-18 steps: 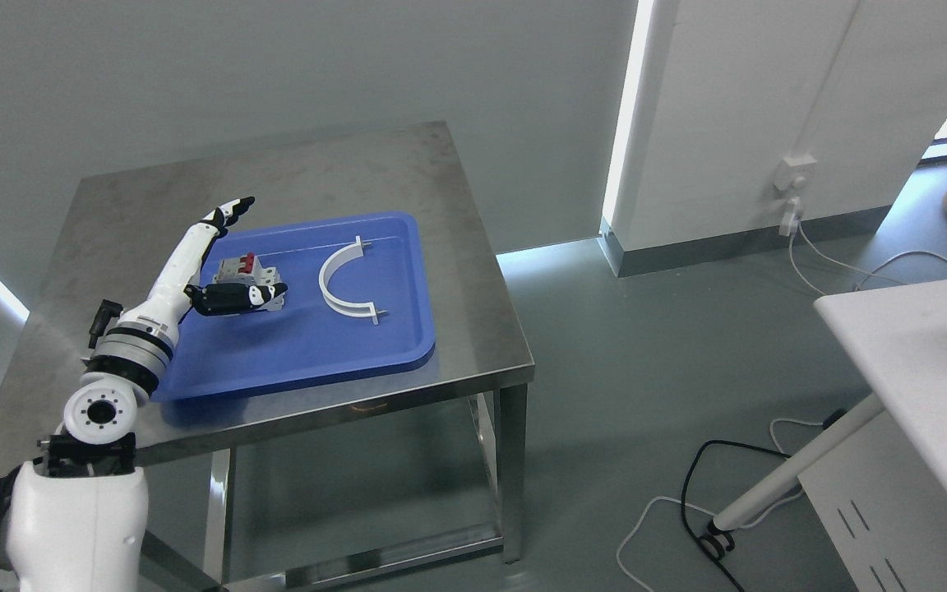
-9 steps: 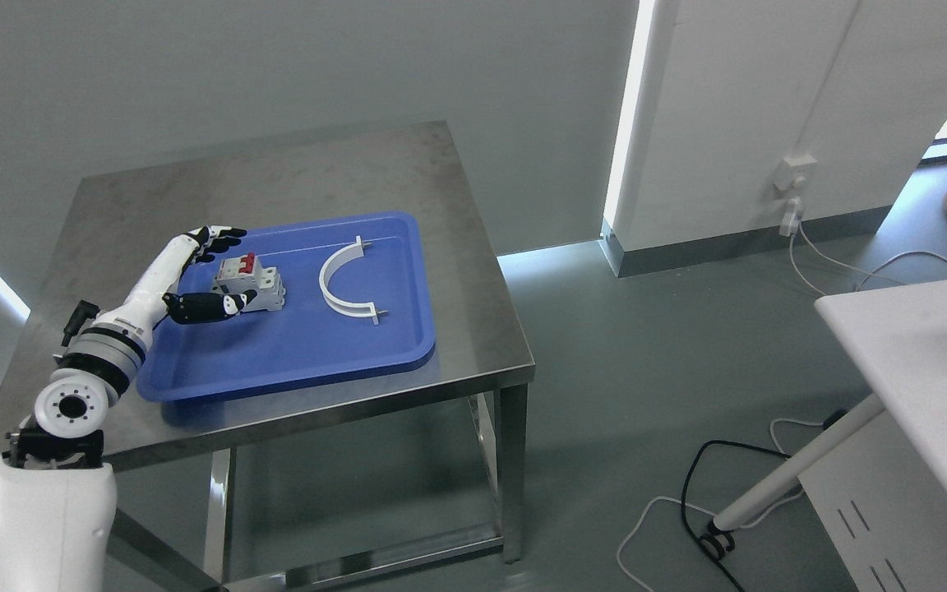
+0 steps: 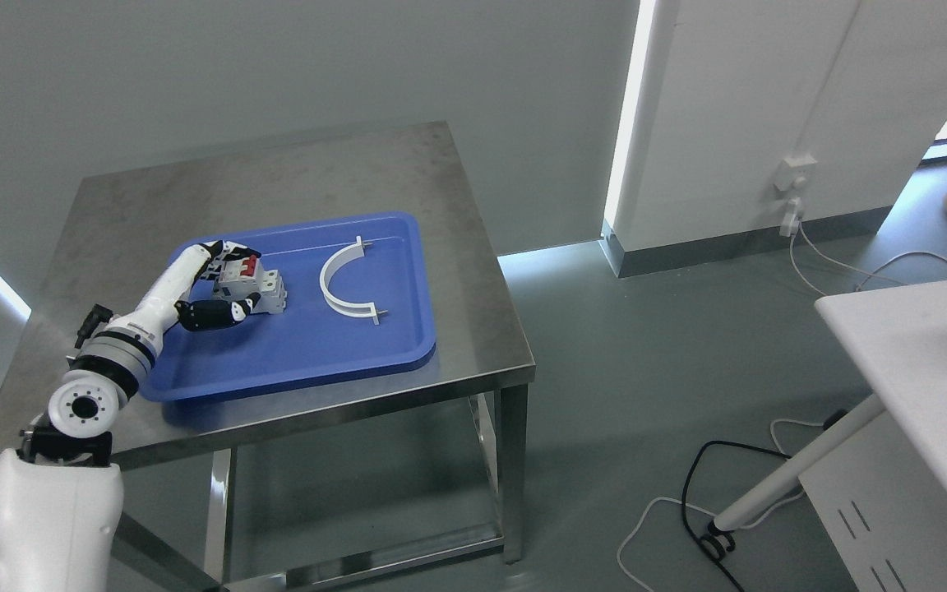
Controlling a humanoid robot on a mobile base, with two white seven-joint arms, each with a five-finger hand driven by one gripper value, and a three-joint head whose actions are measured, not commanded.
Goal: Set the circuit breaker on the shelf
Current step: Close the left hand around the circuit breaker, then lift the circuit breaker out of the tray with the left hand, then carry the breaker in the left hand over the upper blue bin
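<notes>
The left hand [image 3: 209,284] is now closing its fingers around the breaker [image 3: 253,283], which is still sitting in the tray [image 3: 342,349] at middle left; a second ago they were spread apart. I think lifting toward a shelf is coming next.

Tray [image 3: 342,353] sits on the metal table [image 3: 276,177], toward its front edge; circuit breaker [image 3: 256,284] is in the tray's left-rear part, w/ a curved bracket [image 3: 338,288] just to its right, apart from it. Left hand [image 3: 206,284] reaches in from the table's front-left corner & wraps the breaker's left side. Off to the right, well apart, a second table [image 3: 926,370] w/ cables [image 3: 704,493] on the floor between.
</notes>
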